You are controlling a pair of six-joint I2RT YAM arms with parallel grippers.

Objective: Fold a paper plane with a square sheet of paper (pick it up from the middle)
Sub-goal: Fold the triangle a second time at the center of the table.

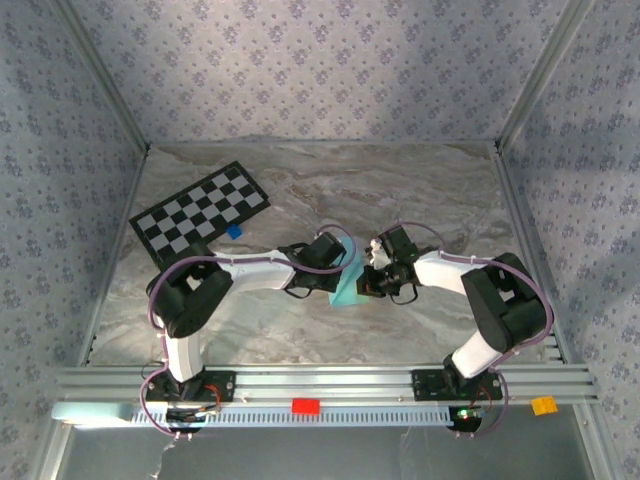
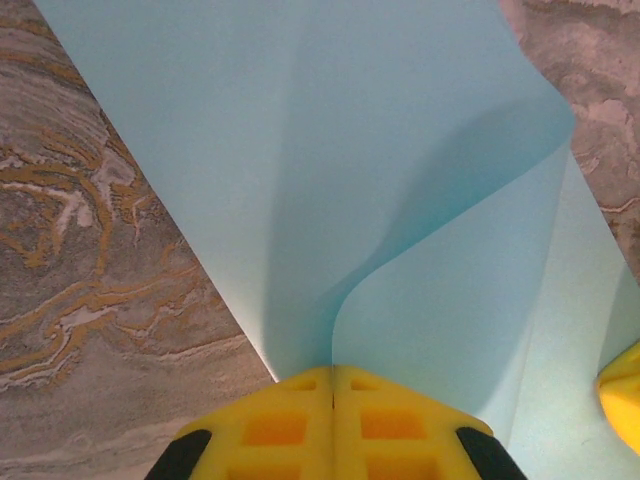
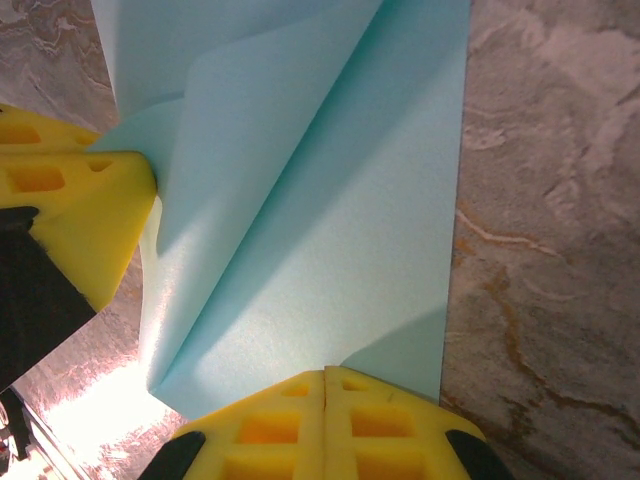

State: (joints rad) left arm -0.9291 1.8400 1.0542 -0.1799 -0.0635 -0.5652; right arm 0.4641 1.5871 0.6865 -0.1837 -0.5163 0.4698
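Now | paper (image 1: 349,283): bent, pinched between both grippers, well right of checkerboard (image 1: 200,212) | left gripper (image 2: 333,374): jaws clamped tight on paper edge | right gripper (image 3: 325,378): jaws clamped tight on paper edge

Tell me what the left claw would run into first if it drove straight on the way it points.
The square sheet of paper itself: the left claw, shut on its edge, has it bulging straight ahead. Past that probably the marble table, though depth is unclear.
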